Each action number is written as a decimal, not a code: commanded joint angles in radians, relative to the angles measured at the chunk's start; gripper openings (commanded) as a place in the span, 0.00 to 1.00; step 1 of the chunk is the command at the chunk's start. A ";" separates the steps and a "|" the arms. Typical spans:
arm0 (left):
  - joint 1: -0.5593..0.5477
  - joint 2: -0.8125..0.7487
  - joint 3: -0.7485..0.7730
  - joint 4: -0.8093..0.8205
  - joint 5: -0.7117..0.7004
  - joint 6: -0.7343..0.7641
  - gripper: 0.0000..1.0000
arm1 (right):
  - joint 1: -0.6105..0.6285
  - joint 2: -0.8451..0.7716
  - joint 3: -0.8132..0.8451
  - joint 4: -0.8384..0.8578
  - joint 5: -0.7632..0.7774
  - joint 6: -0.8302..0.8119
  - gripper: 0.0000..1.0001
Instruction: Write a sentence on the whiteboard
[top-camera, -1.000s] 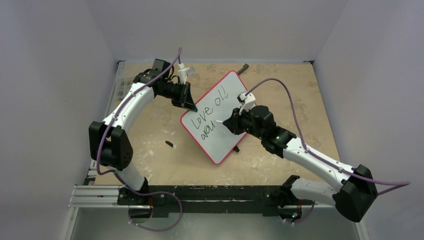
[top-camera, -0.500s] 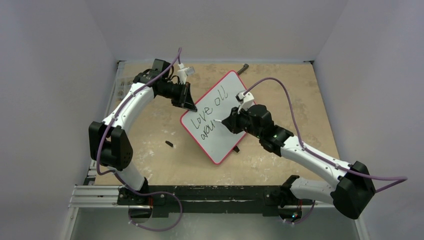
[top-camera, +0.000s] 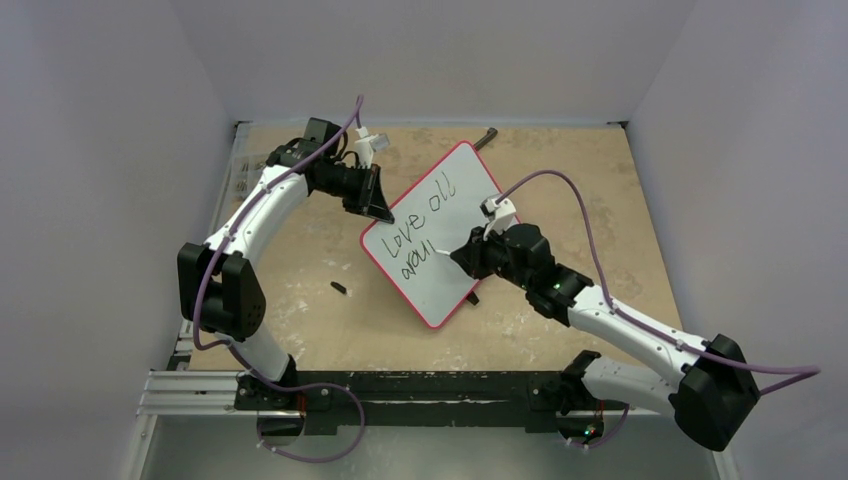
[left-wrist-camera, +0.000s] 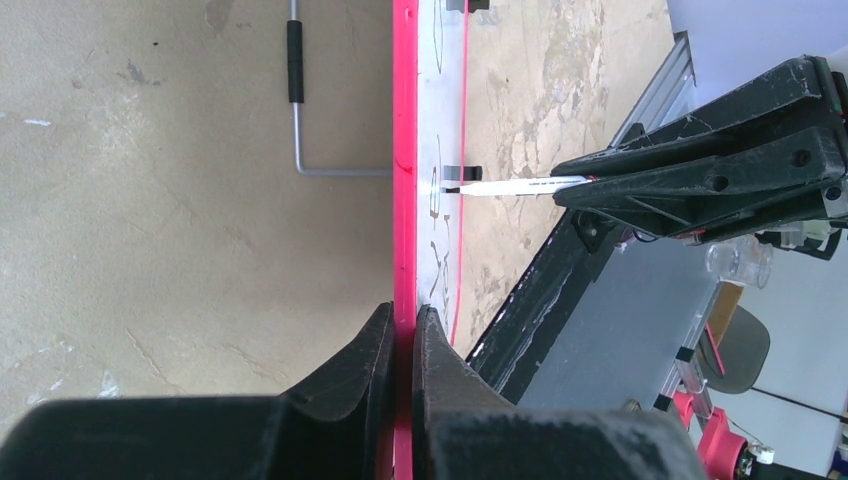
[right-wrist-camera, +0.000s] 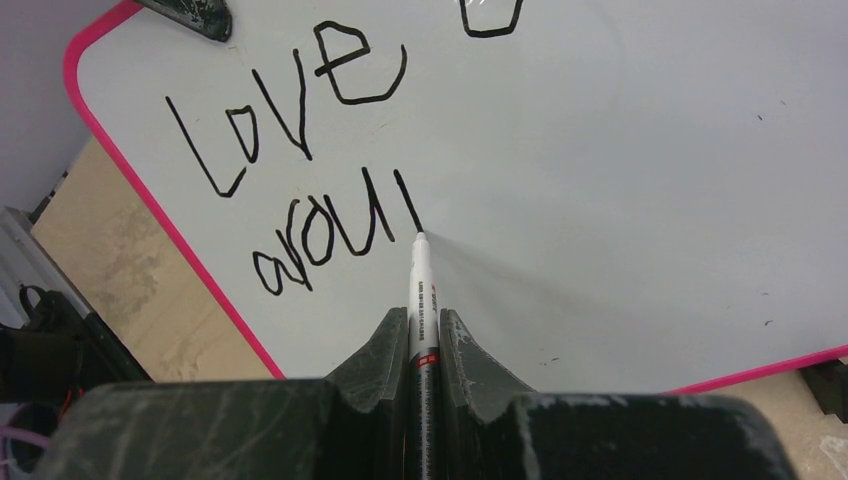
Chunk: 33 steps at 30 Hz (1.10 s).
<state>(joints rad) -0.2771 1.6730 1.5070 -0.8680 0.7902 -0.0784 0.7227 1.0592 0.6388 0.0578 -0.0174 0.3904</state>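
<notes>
A flat white rectangular whiteboard (top-camera: 447, 288) with rounded corners and a thin red-pink rim is held tilted over the scuffed tan bench (top-camera: 300, 250), turned so that its corners point diagonally. The black handwritten sentence (top-camera: 412, 238) slants across the whiteboard's left half. So far it reads "Love all" on the upper line and "arou" plus one single upright stroke on the line below.

The left tool (left-wrist-camera: 403, 315) is at the whiteboard's upper-left edge. Its two black fingers are pressed together on the red-pink rim, one on each face of it.

The right tool (right-wrist-camera: 424, 318) reaches in over the whiteboard's lower-right half. Its fingers are closed tight around a thin white marker (right-wrist-camera: 420, 285) with a red band and a black tip. The tip touches the white surface at the foot of that last upright stroke, just right of the "u".

A small black clip (top-camera: 473, 298) shows under the whiteboard's lower-right edge. A thin grey L-shaped metal rod (left-wrist-camera: 296, 90) with a black grip lies on the bench just beyond the whiteboard's far corner. A small black piece (top-camera: 339, 288) lies apart from the whiteboard, off its lower-left side; I cannot tell what it is.
</notes>
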 joint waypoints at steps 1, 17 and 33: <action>-0.006 -0.054 0.002 0.057 -0.014 0.024 0.00 | -0.003 0.020 0.029 -0.002 0.011 0.003 0.00; -0.011 -0.052 0.001 0.057 -0.021 0.026 0.00 | -0.022 0.105 0.172 -0.010 0.056 -0.052 0.00; -0.010 -0.053 0.002 0.057 -0.019 0.026 0.00 | -0.054 0.055 0.082 -0.032 -0.009 -0.038 0.00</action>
<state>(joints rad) -0.2829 1.6730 1.5070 -0.8612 0.7853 -0.0864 0.6727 1.1439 0.7609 0.0380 0.0055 0.3557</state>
